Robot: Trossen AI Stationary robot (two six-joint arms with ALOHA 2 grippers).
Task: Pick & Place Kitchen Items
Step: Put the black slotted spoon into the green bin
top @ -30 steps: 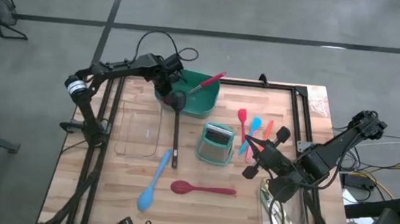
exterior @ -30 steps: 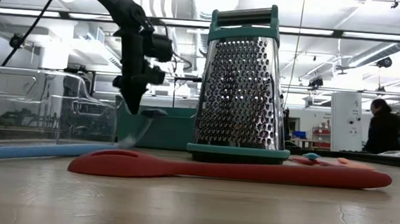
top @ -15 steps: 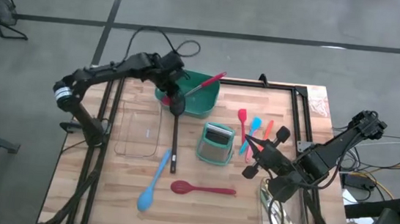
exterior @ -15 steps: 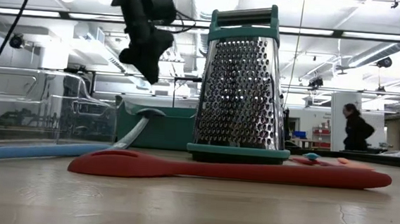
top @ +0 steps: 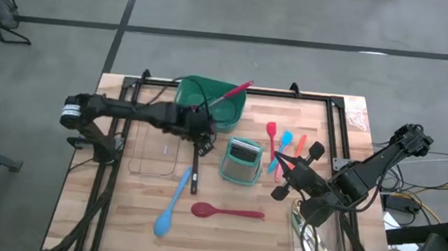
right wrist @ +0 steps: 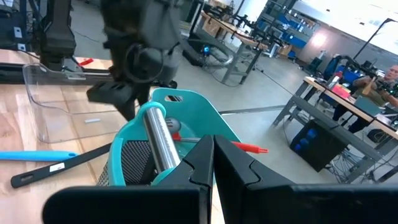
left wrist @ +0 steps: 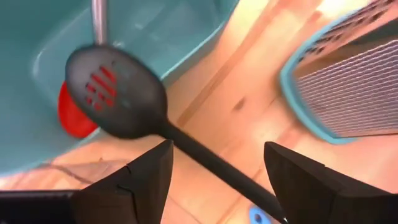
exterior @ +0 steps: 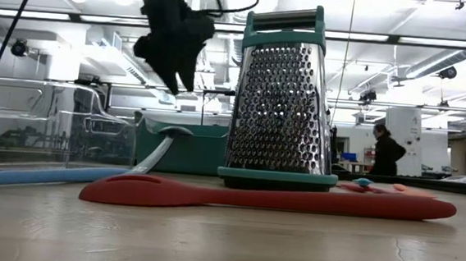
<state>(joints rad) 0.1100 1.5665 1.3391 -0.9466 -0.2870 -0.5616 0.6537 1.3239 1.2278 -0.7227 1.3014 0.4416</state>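
Left gripper (top: 203, 136) hovers open above the black slotted spoon (top: 196, 162), beside the green plastic tub (top: 229, 116). Right gripper (top: 283, 178) closed, empty, right of the steel box grater (top: 243, 161).

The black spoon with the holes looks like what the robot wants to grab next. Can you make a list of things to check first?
1. Left claw open: ok, its two fingers stand apart.
2. Left claw over the black spoon: ok, the wrist view shows the handle running between the fingers.
3. Left claw low enough to grip: not ok, the low view shows it hanging high above the table.
4. Spoon free to lift: cannot tell, its bowl leans on the green tub and the blue spoon lies close beside the handle end.
5. Right claw out of the way: ok, it waits shut beside the grater, near the little spatulas.
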